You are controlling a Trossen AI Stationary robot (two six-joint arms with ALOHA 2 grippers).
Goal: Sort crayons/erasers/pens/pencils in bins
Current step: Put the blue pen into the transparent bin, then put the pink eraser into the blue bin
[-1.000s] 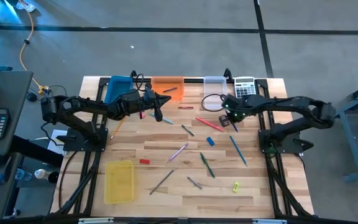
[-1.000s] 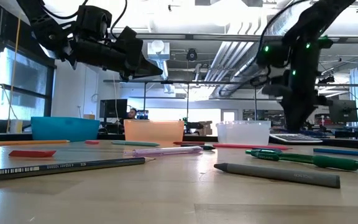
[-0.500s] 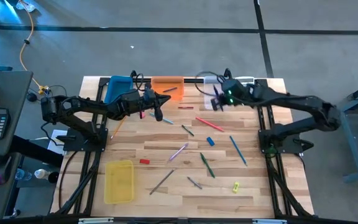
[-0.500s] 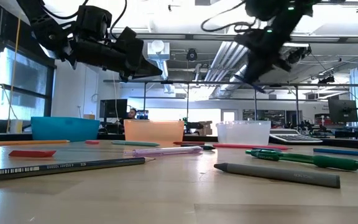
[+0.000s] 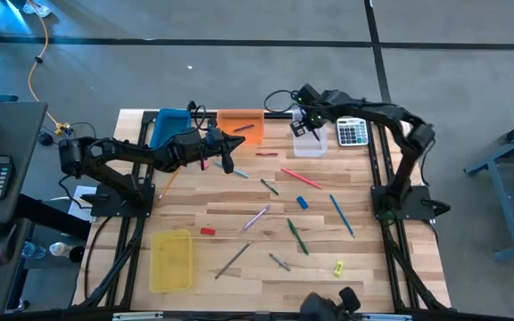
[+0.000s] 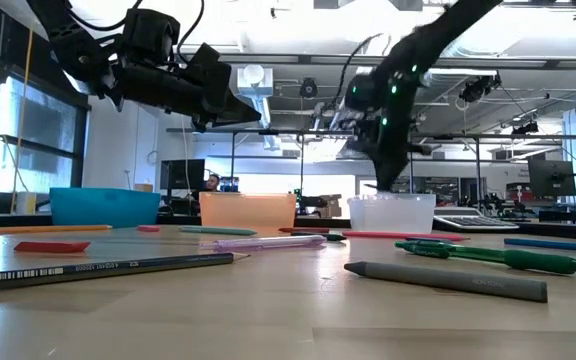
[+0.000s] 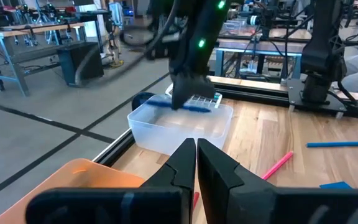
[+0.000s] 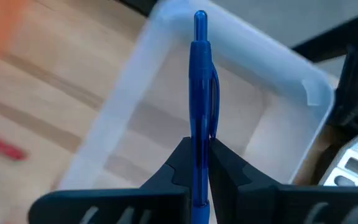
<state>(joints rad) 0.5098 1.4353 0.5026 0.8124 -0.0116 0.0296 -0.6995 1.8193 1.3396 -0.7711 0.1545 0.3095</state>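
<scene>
My right gripper hangs over the clear bin at the far edge and is shut on a blue pen. My left gripper is shut and empty, hovering near the orange bin, which has a pencil in it. The blue bin stands left of the orange one. The yellow bin sits near the front left. Several pens, pencils and crayons lie loose on the table, among them a green pen and a blue pen. My right gripper pinches the blue pen between its two fingers on the barrel, just below the clip. The fingers come from above and lie across the pen. The pen is lifted clear and lies about level above the clear bin.
A grey calculator lies right of the clear bin. A red eraser, a small blue piece and a small yellow piece lie among the sticks. In the low view a grey crayon and a dark pencil lie nearest.
My right gripper has risen from the table's right middle and swung toward the far edge and the left, carrying the blue pen, then come down over the clear bin. The left arm has kept still.
</scene>
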